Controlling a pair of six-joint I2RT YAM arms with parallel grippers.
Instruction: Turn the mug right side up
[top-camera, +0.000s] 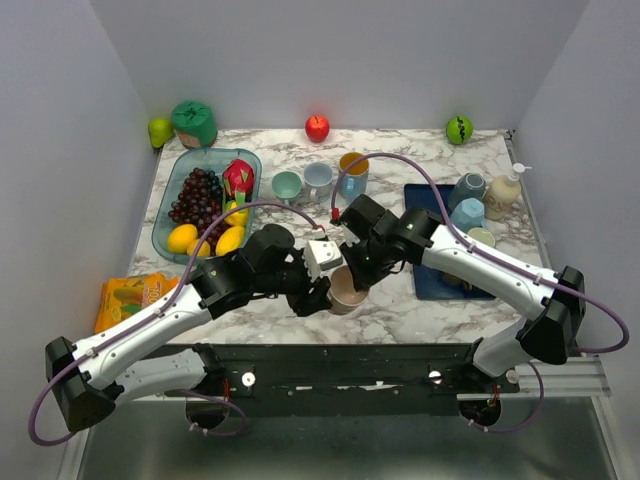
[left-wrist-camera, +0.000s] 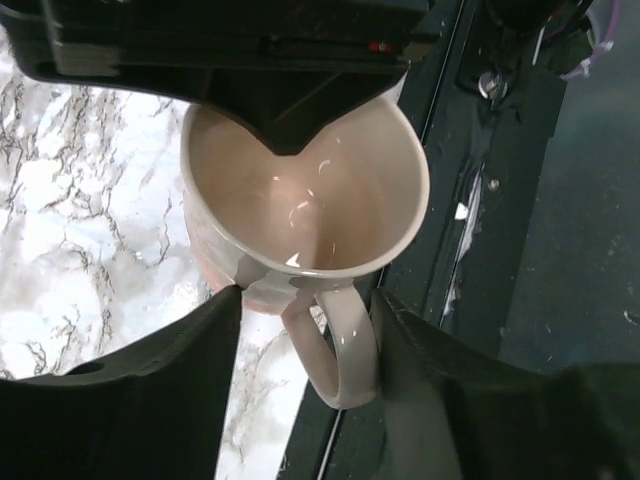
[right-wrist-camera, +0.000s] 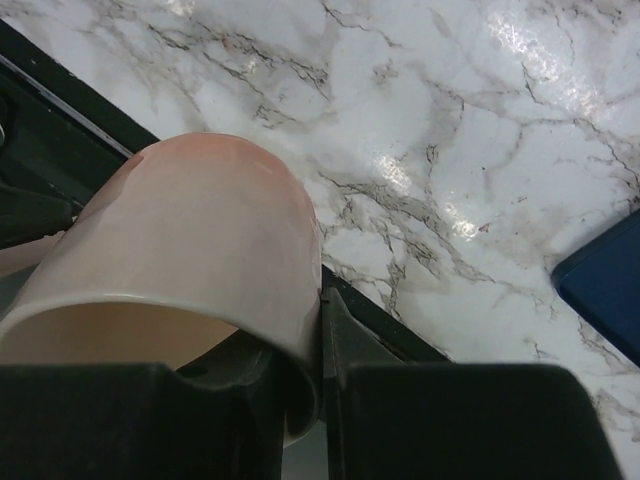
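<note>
Your right claw (right-wrist-camera: 295, 350) pinches the mug (right-wrist-camera: 200, 230) rim; left claw (left-wrist-camera: 305, 320) is open by the handle (left-wrist-camera: 345, 350). Next, tip it upright onto the counter (right-wrist-camera: 450, 130).

a robot lab booth: plain grey walls (top-camera: 70, 110), marble tabletop (top-camera: 420, 312), scattered fruit (top-camera: 317, 127).

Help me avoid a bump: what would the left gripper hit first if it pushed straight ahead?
The mug: its handle sits between the left gripper's open fingers, with the body likely just beyond.
</note>
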